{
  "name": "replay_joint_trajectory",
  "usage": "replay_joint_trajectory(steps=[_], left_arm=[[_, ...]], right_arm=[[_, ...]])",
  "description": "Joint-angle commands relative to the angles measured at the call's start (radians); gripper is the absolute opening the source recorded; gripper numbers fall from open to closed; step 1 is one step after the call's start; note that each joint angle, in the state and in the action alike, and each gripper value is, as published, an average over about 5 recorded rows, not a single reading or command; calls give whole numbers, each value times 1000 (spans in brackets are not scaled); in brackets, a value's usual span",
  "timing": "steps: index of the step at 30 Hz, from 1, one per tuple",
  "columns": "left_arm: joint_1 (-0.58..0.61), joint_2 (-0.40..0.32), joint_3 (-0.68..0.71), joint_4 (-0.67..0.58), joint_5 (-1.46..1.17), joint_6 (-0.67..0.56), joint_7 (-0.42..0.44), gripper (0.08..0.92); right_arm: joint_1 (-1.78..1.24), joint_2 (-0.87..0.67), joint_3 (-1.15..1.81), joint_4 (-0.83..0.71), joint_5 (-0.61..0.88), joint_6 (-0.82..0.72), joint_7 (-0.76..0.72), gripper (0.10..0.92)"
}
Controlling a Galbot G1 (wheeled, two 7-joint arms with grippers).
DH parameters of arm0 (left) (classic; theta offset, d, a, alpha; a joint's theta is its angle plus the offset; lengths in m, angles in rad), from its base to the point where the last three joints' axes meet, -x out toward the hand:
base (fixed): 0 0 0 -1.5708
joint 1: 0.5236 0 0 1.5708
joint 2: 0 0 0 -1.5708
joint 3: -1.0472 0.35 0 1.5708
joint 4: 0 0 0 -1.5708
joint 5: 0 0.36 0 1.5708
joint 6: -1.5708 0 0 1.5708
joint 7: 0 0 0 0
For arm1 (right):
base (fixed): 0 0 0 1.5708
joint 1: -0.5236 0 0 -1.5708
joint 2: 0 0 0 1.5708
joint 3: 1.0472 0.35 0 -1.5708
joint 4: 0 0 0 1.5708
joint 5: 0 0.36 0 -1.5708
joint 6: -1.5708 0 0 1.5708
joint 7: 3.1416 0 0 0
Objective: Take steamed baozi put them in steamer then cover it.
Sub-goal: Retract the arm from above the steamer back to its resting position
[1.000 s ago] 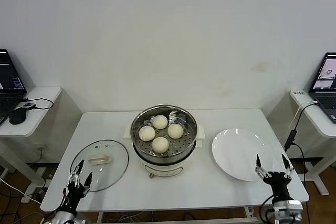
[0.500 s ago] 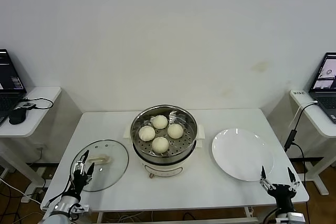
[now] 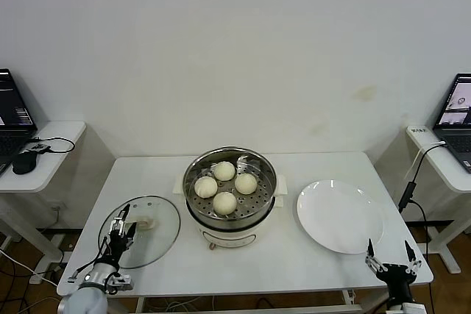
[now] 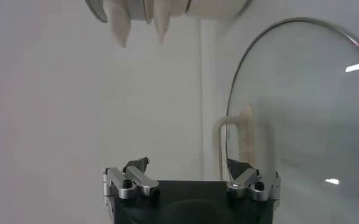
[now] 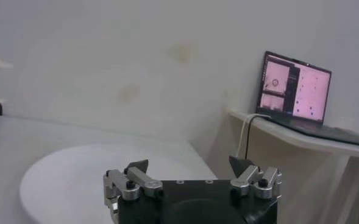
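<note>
The bench (image 3: 309, 255) carried the steamer (image 3: 229, 189) at its middle, all four buns (image 3: 224, 185) already on its tray, so only the covering was left. The plate (image 3: 340, 215) lay bare toward the right edge. The glass lid (image 3: 151, 229) lay flat near the front left corner. Over the last second my left hand (image 3: 118, 234) had moved up over the lid's near rim toward its handle (image 3: 146, 222), fingers spread, holding nothing. My right hand (image 3: 391, 261) had drawn back off the front right corner, also spread.
</note>
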Motion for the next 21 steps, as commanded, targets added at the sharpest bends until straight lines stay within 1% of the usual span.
replay_joint_trajectory(steps=[1,15,18,21], left_arm=[[-68,-6,17,67,20,1,4,823],[-108,-9,34,86,36,12,35,822],[-112,-7,37,91,35,15,49,798],[-113,-2,39,97,31,18,61,729]], right_arm=[[-3,4,1,-14,-21,1,1,823],[9,1,-8,-40,-35,4,-1,823],[9,1,-9,-46,-39,6,-2,823],[10,2,-11,-53,-44,7,-2,823]])
